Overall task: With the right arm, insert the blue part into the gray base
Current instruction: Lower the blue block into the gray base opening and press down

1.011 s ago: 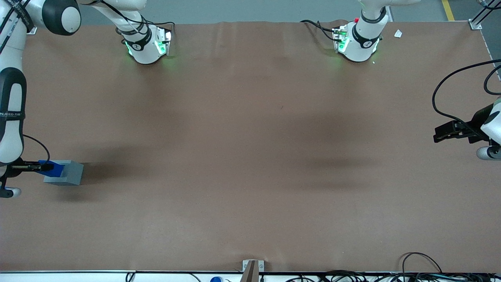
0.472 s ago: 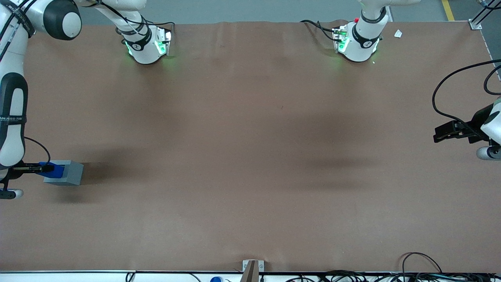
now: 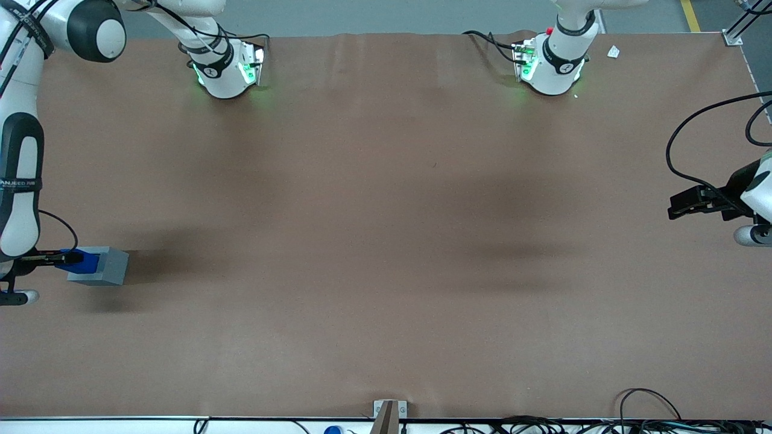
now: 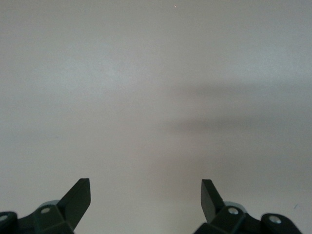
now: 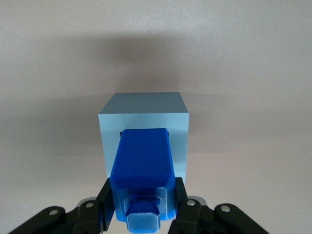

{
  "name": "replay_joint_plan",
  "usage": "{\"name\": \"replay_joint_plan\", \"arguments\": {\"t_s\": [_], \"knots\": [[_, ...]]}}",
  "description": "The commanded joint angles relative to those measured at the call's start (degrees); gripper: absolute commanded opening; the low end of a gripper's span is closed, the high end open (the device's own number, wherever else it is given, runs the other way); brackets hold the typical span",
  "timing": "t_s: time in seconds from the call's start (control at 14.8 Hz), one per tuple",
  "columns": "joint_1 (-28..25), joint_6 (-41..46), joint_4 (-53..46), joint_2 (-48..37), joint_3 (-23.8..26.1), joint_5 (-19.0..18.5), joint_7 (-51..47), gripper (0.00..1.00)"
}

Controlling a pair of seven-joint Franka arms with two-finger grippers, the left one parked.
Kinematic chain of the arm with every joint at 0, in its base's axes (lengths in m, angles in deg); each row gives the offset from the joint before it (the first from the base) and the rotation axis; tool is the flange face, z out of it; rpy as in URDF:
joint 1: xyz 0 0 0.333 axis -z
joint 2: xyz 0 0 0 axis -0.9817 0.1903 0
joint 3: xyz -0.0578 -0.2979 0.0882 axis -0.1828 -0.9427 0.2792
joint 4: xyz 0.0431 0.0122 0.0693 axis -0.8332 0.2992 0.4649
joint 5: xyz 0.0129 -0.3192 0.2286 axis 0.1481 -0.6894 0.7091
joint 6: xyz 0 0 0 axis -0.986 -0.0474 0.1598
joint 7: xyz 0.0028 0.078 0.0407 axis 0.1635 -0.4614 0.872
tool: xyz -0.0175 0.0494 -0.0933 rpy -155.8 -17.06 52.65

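While the table (image 3: 386, 241) lies flat under its brown cover, the right arm (image 3: 21, 175) reaches down at the working arm's end of it, nearer the front camera than its own base. Compared with a second ago, the arm's banded forearm has sunk a little, and the round dark joint above it has drifted slightly too.

At the arm's tip, the gray base (image 3: 101, 266) hangs above the table at the working arm's end. It has not shifted over the last second. From the wrist camera its top face (image 5: 144, 146) looks pale blue-gray, with the square socket's edge showing just around the blue block.

Clamped from both sides by the gripper (image 3: 60, 258), the blue part (image 3: 86, 260) stands with one end entering the socket and its narrower stub (image 5: 143, 220) pointing up toward the wrist camera. A second ago about as much blue showed above the base in the front view as now, so the part has not visibly gone deeper. Whether it is fully seated I cannot tell.

Seen by the wrist camera, the gripper (image 5: 143, 204) has its black fingers (image 5: 104, 202) pressed against the part's flanks near its upper end, holding it tight.
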Motion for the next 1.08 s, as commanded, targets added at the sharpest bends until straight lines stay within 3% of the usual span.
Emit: {"name": "replay_joint_plan", "arguments": {"t_s": [0.0,0.81,0.88,0.94,1.01], "knots": [[0.49,0.86,-1.10,1.27,0.61,-0.57,0.52,0.00],[0.31,1.56,-1.09,2.32,0.53,-2.24,-0.63,0.03],[0.22,1.56,-1.09,2.41,0.53,-2.33,-0.63,0.12],[0.05,1.47,-1.09,2.41,0.53,-2.85,-0.63,0.62],[0.22,1.47,-1.09,2.41,0.61,-2.95,-0.28,0.99]]}}
